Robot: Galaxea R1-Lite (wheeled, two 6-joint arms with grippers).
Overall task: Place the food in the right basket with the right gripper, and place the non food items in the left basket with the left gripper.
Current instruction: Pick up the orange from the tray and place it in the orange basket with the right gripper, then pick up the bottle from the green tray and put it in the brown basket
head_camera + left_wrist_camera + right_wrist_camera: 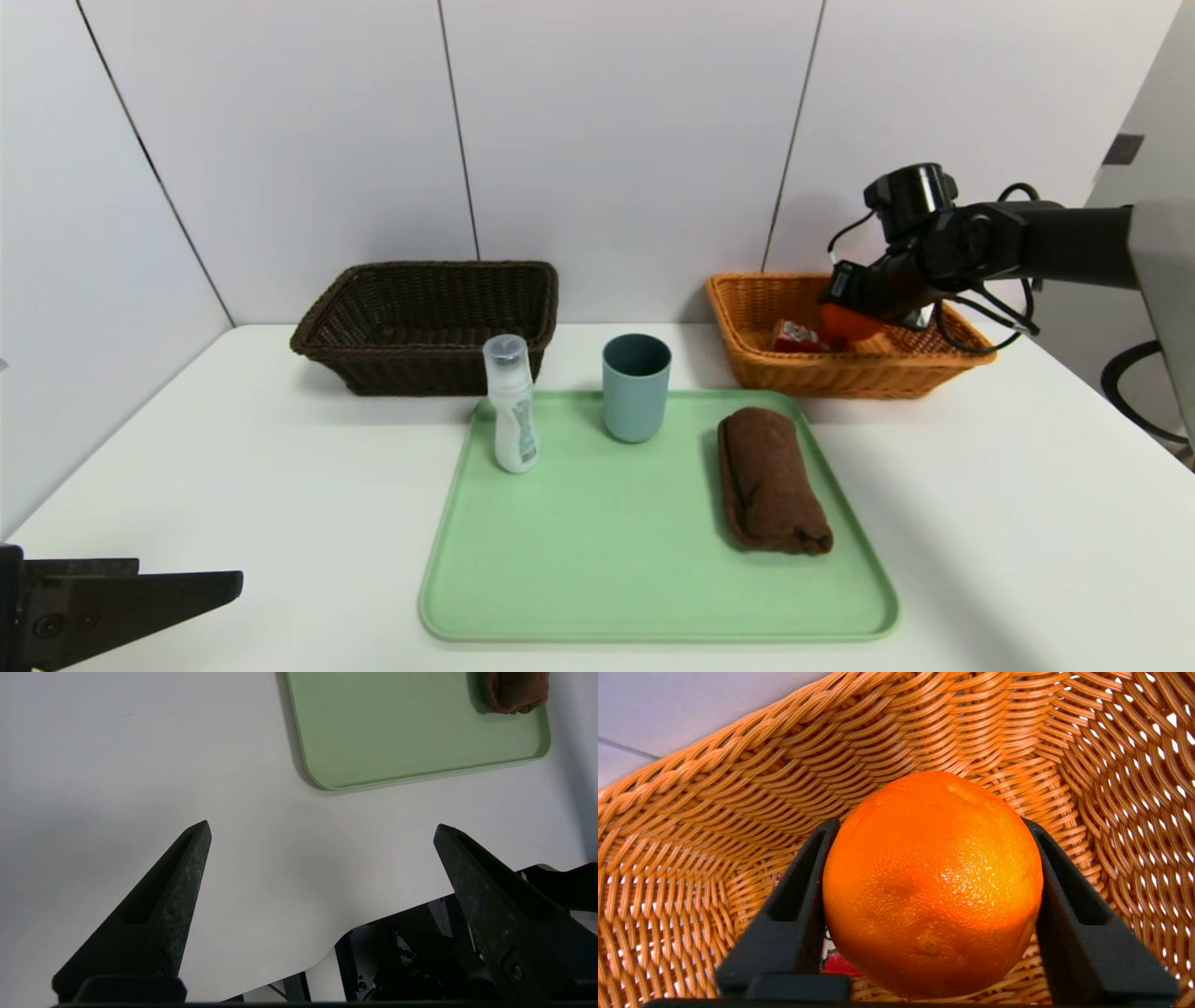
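From the head camera, your right gripper (845, 322) hangs inside the orange wicker right basket (747, 364) at the far right of the tabletop (280, 467), carrying an orange (848, 324) just beside a red snack packet (798, 337) already lying there; the dark left basket (420, 322) stands well apart at the far left, and the green tray (607, 560) between them holds a clear bottle (512, 406), a blue-grey cup (636, 386) and a rolled brown towel (767, 481), its long axis running from the far edge of the tray towards you. Your left gripper (140, 597) is parked raised over the near left corner, and is the nearer arm to the bottle. From the left wrist camera, that left gripper (322, 828) has its two fingers (177, 882) spread wide with nothing between them, over bare tabletop (140, 765), with the tray corner (327, 781) and the towel end (514, 690) ahead. From the right wrist camera, the orange (931, 882) sits squarely between the right gripper's black fingers (794, 914), both of which touch its sides, so the fruit looks held, though how firmly is hard to tell; the basket weave (714, 812) wraps round on every side and the floor lies directly beneath the fruit, so the coming release probably needs only a short straight drop.
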